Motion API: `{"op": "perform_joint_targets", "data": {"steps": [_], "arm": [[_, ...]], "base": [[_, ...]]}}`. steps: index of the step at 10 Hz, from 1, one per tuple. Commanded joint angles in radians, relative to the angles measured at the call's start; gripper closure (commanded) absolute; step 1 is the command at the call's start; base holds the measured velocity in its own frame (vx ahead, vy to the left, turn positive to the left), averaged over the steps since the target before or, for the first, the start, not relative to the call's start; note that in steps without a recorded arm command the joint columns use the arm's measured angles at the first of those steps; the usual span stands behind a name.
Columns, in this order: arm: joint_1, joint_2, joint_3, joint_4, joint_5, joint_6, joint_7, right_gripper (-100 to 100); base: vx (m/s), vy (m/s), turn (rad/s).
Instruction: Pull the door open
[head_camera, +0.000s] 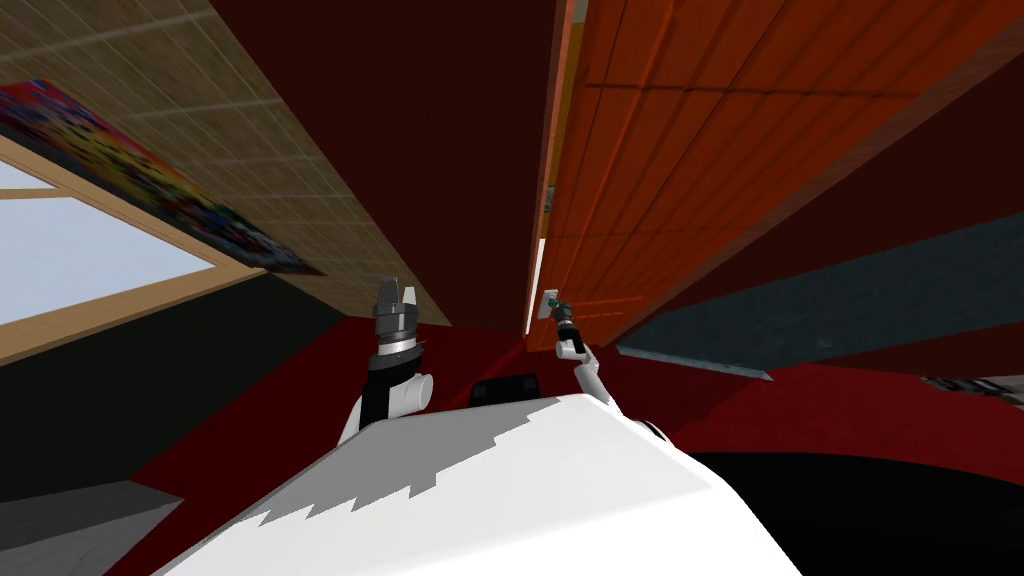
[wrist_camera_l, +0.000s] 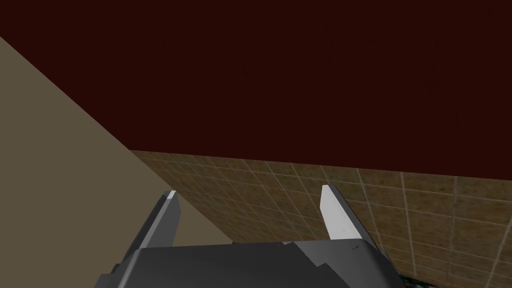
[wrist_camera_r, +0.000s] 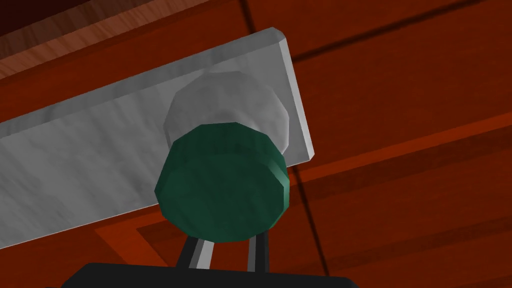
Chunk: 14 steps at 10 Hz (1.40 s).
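Observation:
An orange-red panelled door (head_camera: 700, 150) stands ahead on the right, its edge against a dark red wall (head_camera: 430, 150). A grey plate (head_camera: 548, 300) on the door carries a round green knob (head_camera: 553, 299). My right gripper (head_camera: 557, 309) reaches up to that knob. In the right wrist view the knob (wrist_camera_r: 222, 185) sits over the grey plate (wrist_camera_r: 100, 150), right at my right gripper (wrist_camera_r: 227, 250). Its fingers (wrist_camera_r: 200, 252) stand close together and their tips are hidden behind the knob. My left gripper (head_camera: 395, 297) is raised to the left, away from the door, and is open (wrist_camera_l: 248, 192) with nothing between its fingers.
A window (head_camera: 80, 250) and a colourful picture (head_camera: 150, 180) lie to the left, the picture on a tiled surface (head_camera: 300, 150). Dark red floor (head_camera: 800, 420) spreads below the door. A dark grey strip (head_camera: 850, 300) runs along the right.

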Motion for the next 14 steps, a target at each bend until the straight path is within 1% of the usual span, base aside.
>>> {"op": "perform_joint_targets", "data": {"steps": [1, 2, 3, 4, 5, 7, 8, 9, 11, 12, 13, 14], "arm": [[-0.007, 0.017, 0.032, -0.018, -0.041, -0.006, -0.049, 100], [-0.007, 0.017, 0.032, -0.018, -0.041, -0.006, -0.049, 100], [-0.005, 0.018, 0.041, -0.021, -0.081, -0.003, -0.089, 100], [-0.005, 0.018, 0.041, -0.021, -0.081, -0.003, -0.089, 100], [-0.004, 0.019, 0.048, -0.025, -0.119, 0.001, -0.128, 100], [-0.004, 0.019, 0.048, -0.025, -0.119, 0.001, -0.128, 100], [-0.003, 0.02, 0.056, -0.028, -0.156, 0.004, -0.168, 100], [-0.003, 0.02, 0.056, -0.028, -0.156, 0.004, -0.168, 100], [-0.001, 0.022, 0.071, -0.035, -0.228, 0.01, -0.236, 100], [-0.001, 0.022, 0.071, -0.035, -0.228, 0.01, -0.247, 100], [0.01, 0.008, 0.053, -0.011, -0.25, 0.01, -0.267, -100], [0.014, 0.008, 0.055, -0.016, -0.261, 0.011, -0.282, -100]], "base": [[-0.041, -0.038, 0.125], [-0.04, -0.04, 0.078], [-0.053, -0.038, 0.043], [-0.04, -0.027, 0.047], [-0.04, -0.035, 0.066], [-0.029, -0.024, 0.037], [-0.028, -0.023, 0.059], [-0.028, -0.035, 0.076], [-0.049, -0.058, 0.095], [-0.042, -0.054, 0.082], [-0.052, -0.032, 0.053], [-0.078, -0.013, 0.044]]}}
